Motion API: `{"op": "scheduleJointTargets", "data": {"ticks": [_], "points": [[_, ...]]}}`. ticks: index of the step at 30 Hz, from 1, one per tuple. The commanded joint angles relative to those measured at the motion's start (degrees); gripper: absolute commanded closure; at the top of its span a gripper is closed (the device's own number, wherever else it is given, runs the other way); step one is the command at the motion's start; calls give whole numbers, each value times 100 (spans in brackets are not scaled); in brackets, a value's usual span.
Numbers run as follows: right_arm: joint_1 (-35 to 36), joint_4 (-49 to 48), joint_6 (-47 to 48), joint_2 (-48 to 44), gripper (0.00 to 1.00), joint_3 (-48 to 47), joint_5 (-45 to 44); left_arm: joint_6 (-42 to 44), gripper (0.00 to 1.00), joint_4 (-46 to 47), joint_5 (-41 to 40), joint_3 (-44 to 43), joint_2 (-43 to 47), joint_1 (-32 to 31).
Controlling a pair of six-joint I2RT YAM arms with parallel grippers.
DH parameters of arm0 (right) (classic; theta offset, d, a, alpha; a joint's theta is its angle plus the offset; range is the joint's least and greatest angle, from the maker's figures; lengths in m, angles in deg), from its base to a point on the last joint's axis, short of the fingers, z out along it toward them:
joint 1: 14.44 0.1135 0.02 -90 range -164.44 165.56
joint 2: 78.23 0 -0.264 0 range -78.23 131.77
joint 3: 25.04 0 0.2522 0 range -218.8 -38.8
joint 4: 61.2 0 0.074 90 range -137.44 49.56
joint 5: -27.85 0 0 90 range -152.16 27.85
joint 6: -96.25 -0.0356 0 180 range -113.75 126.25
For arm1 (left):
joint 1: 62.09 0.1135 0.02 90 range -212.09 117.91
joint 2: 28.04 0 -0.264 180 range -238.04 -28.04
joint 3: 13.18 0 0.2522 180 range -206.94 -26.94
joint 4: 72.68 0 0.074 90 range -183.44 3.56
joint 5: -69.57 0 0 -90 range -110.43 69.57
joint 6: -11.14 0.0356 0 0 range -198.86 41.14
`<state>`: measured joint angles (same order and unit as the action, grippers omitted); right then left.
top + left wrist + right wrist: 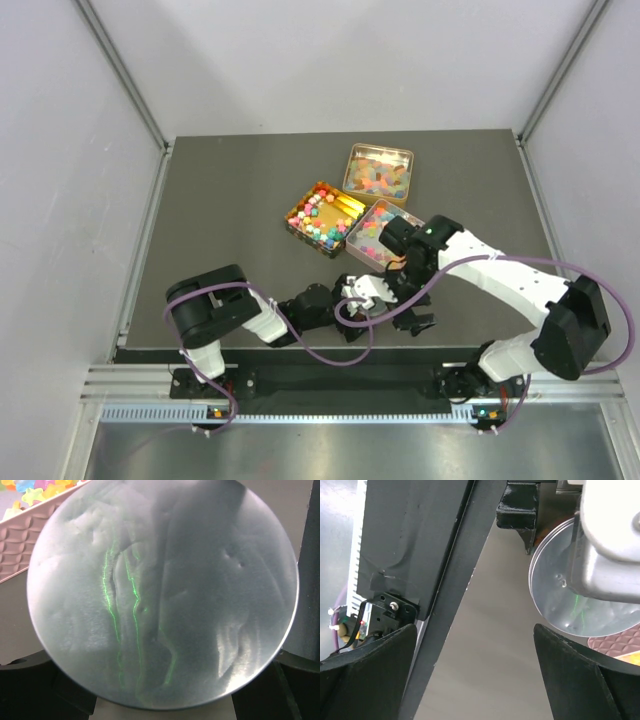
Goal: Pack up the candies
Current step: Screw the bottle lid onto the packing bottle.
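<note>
The candies lie in three open tins: a back tin [378,172], a left tin [322,218] and a pinkish right tin [378,236]. Some candies [30,490] show in the left wrist view above the pink tin's wall [20,540]. My left gripper [362,293] sits just in front of the tins, its jaws on either side of a round silver disc [165,595] that fills its view. The disc also shows in the right wrist view [560,600]. My right gripper [475,645] is open and empty, raised over the table near the front edge [412,322].
The table's front edge and the metal rail [420,555] lie close to the right gripper. The two grippers are close together at the front centre. White walls enclose the table on three sides.
</note>
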<state>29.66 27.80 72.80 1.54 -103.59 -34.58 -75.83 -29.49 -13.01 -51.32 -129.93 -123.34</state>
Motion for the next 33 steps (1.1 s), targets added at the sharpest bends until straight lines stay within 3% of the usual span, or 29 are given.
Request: {"op": "scheduleJointTargets", "data": {"ticks": [1, 7, 10, 19, 33], "points": [[-136, 457, 51, -190, 0, 28, -267, 5, 73, -605, -189, -75, -156, 61], [-1112, 360, 412, 266, 0, -830, -744, 31, 75, -817, -153, -190, -253, 61], [-1245, 158, 394, 653, 0, -1244, -623, 31, 76, -834, -162, -242, -349, 70], [-1167, -36, 693, 1612, 0, -1747, 450, 110, 76, -843, -223, -216, -279, 61], [-596, 236, 1089, 1938, 0, -1896, 820, 154, 76, -791, -250, -190, -262, 61]]}}
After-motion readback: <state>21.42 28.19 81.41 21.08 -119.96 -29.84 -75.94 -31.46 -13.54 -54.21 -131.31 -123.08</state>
